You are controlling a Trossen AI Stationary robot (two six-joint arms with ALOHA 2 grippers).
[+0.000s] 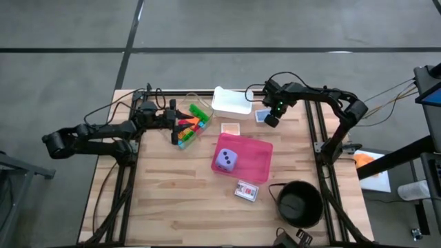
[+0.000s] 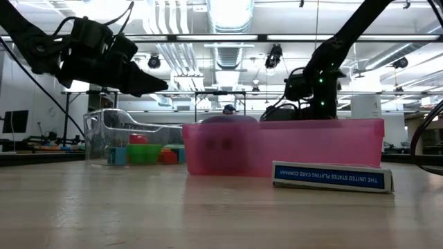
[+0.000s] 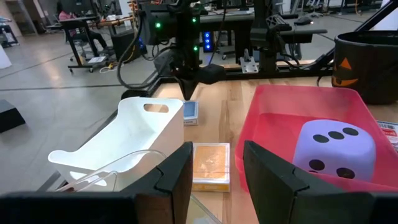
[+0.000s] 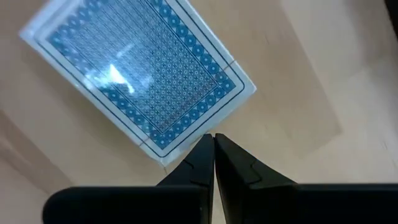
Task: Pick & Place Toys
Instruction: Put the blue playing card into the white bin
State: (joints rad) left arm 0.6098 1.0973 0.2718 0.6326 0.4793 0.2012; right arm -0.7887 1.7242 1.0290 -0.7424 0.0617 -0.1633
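While the left gripper [image 1: 173, 122] hangs open beside the bricks [image 1: 191, 127], the right gripper [image 4: 214, 144] hovers pinched together over a blue card deck's [image 4: 138, 73] edge.

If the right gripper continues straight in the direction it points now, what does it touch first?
Most likely the blue-backed card deck. The right gripper, fingers shut, points down just past the deck's corner, so it may meet the wooden table beside it instead.
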